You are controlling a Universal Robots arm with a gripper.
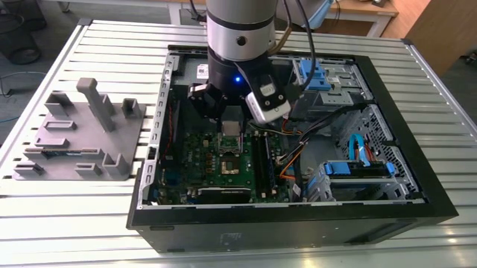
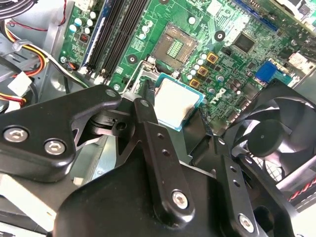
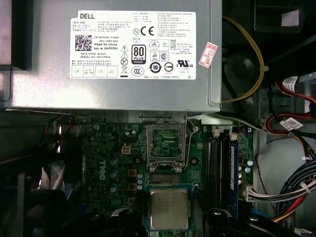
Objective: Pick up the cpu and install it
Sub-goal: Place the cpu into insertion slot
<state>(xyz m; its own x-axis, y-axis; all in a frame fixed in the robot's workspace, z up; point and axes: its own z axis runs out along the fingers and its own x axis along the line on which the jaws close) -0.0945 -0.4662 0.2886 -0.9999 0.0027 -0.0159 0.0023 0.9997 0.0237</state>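
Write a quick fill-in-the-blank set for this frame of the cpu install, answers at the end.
1. The gripper is shut on the ___.
2. The socket on the motherboard is ___.
3. The motherboard's colour is ___.
4. To the exterior view's left of the case, a ___ fixture rests on the table.

Missing words: cpu; empty; green; grey.

White printed label (image 3: pixel 137 45) on grey power supply (image 3: pixel 49 89); red sticker (image 3: pixel 208 55) at its edge.
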